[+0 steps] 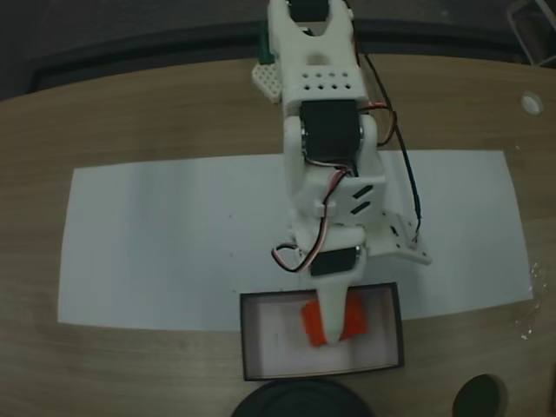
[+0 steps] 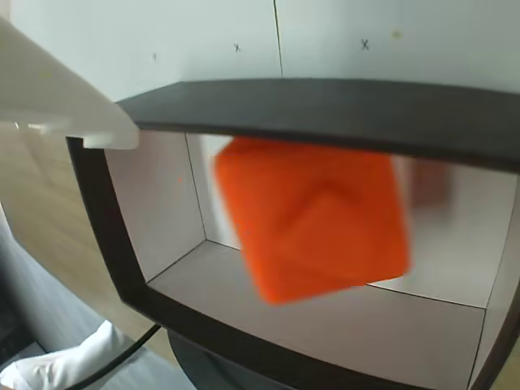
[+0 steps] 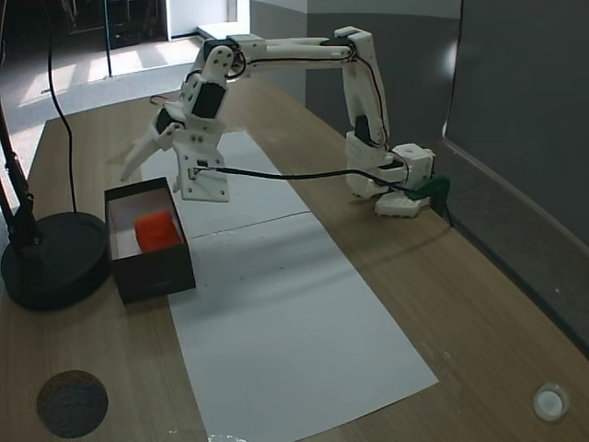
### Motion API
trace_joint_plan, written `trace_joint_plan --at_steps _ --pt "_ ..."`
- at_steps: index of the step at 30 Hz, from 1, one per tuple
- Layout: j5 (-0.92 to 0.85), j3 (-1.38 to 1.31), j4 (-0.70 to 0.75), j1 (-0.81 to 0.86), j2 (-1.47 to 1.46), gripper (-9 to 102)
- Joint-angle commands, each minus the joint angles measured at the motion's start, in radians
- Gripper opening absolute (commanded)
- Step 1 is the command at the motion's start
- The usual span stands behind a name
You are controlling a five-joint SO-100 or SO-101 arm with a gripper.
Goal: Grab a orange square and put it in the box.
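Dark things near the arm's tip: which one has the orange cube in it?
The box, the rectangular one with black walls and a white inside. The round black disc beside it is flat and holds no cube.

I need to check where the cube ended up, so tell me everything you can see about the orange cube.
The orange cube is small, bright orange-red, with rounded edges and a faint raised mark on one face. It looks like smooth plastic. It is inside the black-walled box, over the white floor and tilted in the wrist view. The open tool is above it, apart from it.
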Motion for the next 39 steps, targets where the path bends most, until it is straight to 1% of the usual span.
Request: trace_joint_plan --at_steps 1,4,6,8,11,14,17,21,23,25,29,33,36,39 --pt "0.052 -0.141 0.083 -0.017 0.135 24" --pt "0.057 -0.212 0.236 -0.057 0.253 9" --pt "0.055 -0.250 0.341 -0.095 0.357 4" --pt "0.055 -0.265 0.423 -0.133 0.472 4" --pt "0.064 -0.252 0.495 -0.167 0.660 4" --pt "0.058 -0.149 0.494 -0.163 0.848 3" --pt "0.055 0.031 0.491 -0.161 1.017 3" --pt "0.055 0.313 0.456 -0.161 1.244 2" --pt "0.055 0.453 0.390 -0.161 1.373 0" --pt "0.064 0.578 0.307 -0.156 1.511 0" --pt "0.064 0.816 0.166 -0.071 1.755 0" --pt "0.058 1.020 0.064 -0.035 1.967 0" --pt "0.058 1.161 0.009 -0.035 2.106 0" --pt "0.064 1.276 -0.025 -0.035 2.115 0"
